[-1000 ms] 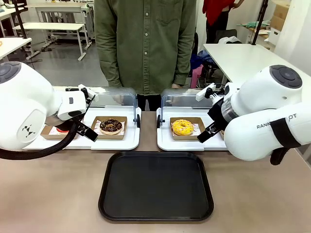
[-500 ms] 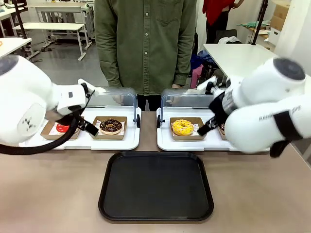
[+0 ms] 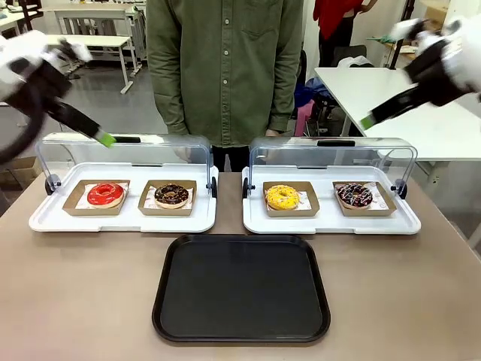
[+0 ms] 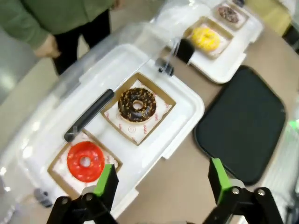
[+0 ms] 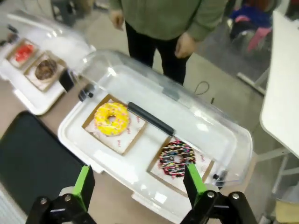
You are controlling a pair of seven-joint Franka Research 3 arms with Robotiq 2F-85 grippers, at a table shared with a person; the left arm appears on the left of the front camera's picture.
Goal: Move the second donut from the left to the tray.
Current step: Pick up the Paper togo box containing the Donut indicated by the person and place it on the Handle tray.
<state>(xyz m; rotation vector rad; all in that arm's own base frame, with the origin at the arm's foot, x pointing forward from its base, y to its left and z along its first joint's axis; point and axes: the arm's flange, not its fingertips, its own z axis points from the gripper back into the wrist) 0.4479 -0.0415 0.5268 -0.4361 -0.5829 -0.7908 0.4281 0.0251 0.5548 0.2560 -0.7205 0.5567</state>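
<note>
Beyond black tray [image 3: 240, 293], choc donut [image 3: 172, 195] sits (in cardbd holder [image 3: 147, 208]).

The left gripper [image 4: 162, 168] and right gripper [image 5: 138, 170] have black links, green pads [image 4: 106, 179], and silver screws [image 4: 233, 190] near six o'clock.

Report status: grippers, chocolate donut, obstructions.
Left gripper open, right gripper open, both high. Chocolate donut in holder, left display tray, lid raised. Black tray ahead, path unobstructed.

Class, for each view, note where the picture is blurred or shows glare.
Front view: left arm and right arm smeared by motion, tray sharp. Left wrist view: soft overall, left clear lid hazy with glare. Right wrist view: glare patches on right clear lid.
</note>
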